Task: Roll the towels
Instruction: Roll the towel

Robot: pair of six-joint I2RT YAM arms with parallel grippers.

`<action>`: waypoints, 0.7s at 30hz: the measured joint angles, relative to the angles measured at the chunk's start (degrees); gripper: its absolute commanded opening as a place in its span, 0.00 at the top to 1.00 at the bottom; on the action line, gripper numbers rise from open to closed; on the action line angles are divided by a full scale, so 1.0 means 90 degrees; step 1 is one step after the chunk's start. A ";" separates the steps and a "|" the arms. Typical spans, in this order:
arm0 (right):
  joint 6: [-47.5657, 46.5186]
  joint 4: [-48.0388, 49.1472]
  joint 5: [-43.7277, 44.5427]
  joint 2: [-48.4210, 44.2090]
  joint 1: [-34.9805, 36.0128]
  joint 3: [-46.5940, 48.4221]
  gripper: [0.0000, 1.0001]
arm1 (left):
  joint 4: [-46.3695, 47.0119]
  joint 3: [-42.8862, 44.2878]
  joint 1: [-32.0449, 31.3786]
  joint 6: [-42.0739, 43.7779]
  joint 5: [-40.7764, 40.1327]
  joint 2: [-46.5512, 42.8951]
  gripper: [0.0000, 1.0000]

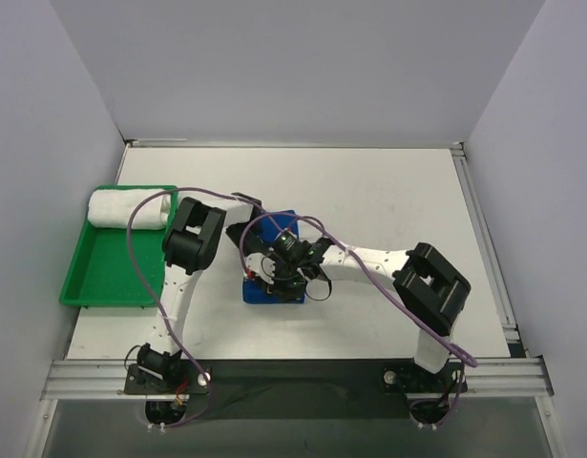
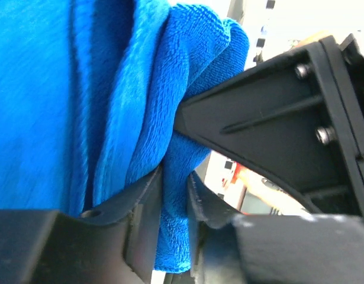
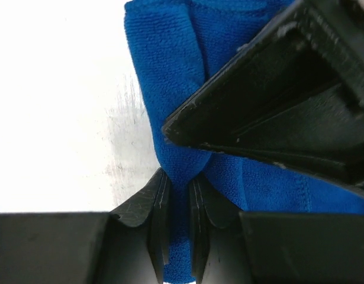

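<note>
A blue towel (image 1: pixel 274 286) lies partly folded in the middle of the white table. My left gripper (image 1: pixel 258 250) and my right gripper (image 1: pixel 285 262) meet over it, close together. In the left wrist view my left gripper (image 2: pixel 174 195) is shut on a fold of the blue towel (image 2: pixel 110 89), with the other gripper's black finger pressing beside it. In the right wrist view my right gripper (image 3: pixel 179 198) is shut on an edge of the blue towel (image 3: pixel 170 77). A rolled white towel (image 1: pixel 129 207) lies at the far end of the green tray (image 1: pixel 107 272).
The green tray sits at the table's left side. White walls (image 1: pixel 303 67) enclose the table on three sides. Purple cables (image 1: pixel 140 229) loop above both arms. A metal rail (image 1: pixel 293 377) runs along the near edge.
</note>
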 measured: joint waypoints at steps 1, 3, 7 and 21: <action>0.0005 -0.0032 -0.0146 0.0058 -0.0061 0.0063 1.00 | -0.0015 0.0002 0.0078 -0.0015 0.0024 -0.0002 0.63; 0.0017 -0.0100 -0.0381 0.0158 -0.0155 0.0180 1.00 | -0.0066 0.0083 0.0277 -0.0044 0.0044 0.0000 0.59; 0.0044 -0.0306 -0.0661 0.0287 -0.0236 0.0330 1.00 | 0.0131 0.0661 0.0925 0.0002 -0.0107 0.0019 0.58; 0.0755 -0.1637 -0.2820 0.1115 -0.1188 0.1035 1.00 | 0.1088 0.2307 0.2752 0.0114 -0.0410 -0.0427 0.55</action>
